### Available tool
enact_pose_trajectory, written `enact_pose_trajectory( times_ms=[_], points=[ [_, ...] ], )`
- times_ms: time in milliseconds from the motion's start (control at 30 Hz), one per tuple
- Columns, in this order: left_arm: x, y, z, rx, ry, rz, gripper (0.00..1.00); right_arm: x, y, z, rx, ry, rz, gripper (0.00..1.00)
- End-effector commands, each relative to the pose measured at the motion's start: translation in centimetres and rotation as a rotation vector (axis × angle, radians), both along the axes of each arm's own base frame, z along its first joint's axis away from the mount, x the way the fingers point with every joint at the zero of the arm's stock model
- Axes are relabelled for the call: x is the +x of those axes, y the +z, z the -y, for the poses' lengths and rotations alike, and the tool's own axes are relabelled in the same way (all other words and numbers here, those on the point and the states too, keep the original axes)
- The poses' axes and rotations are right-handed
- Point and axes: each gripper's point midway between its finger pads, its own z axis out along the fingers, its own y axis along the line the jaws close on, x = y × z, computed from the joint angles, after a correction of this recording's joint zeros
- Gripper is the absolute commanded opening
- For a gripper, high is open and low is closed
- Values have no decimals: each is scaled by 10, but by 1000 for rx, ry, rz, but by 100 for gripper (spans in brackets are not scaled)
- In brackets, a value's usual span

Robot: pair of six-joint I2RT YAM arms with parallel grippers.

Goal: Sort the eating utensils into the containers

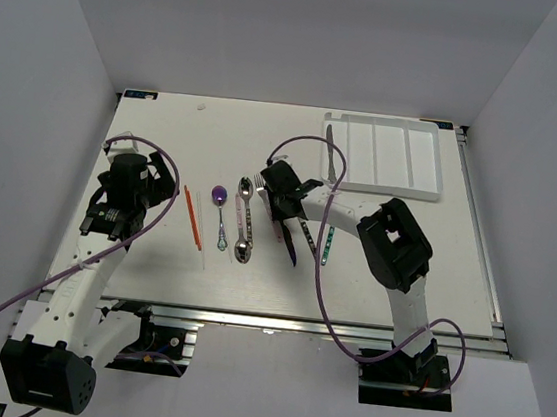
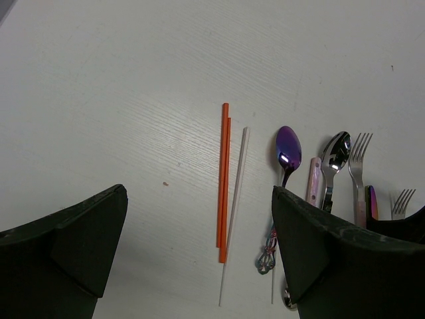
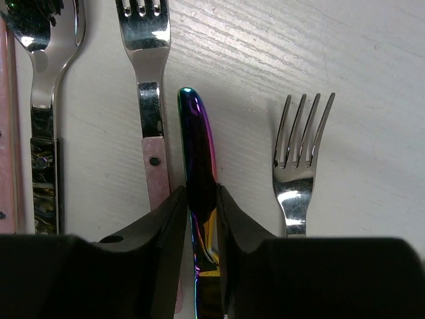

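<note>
Found the iridescent knife (image 3: 196, 143) flat on the table (image 3: 265, 53), just beside a pink-handled fork (image 3: 151, 126) and near a silver fork (image 3: 300, 166). Noted the right claw (image 3: 198, 199) clenched on it from both sides. Needed, by the look of it, a firm squeeze, then a straight lift clear of the neighbours toward the white tray (image 1: 397, 154) at the far right. Saw the left claw (image 2: 199, 193) spread wide above the orange chopsticks (image 2: 224, 186).
</note>
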Motion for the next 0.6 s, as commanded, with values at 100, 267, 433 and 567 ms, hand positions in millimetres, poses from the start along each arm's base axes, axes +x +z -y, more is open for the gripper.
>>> enact_pose_trajectory(
  times_ms=[100,267,433,567],
  points=[
    [-2,0,-1,0,-5,7,98,-7,-24,16,-72,-21,-84,21],
    [-3,1,-1,2,-1,10,98,-18,-31,31,-140,-28,-138,16],
    [-3,2,-2,1,0,15,98,-18,-25,31,-109,-32,-143,0],
    [-4,4,-3,3,4,21,98,-5,7,20,-6,-35,-73,0]
  ],
)
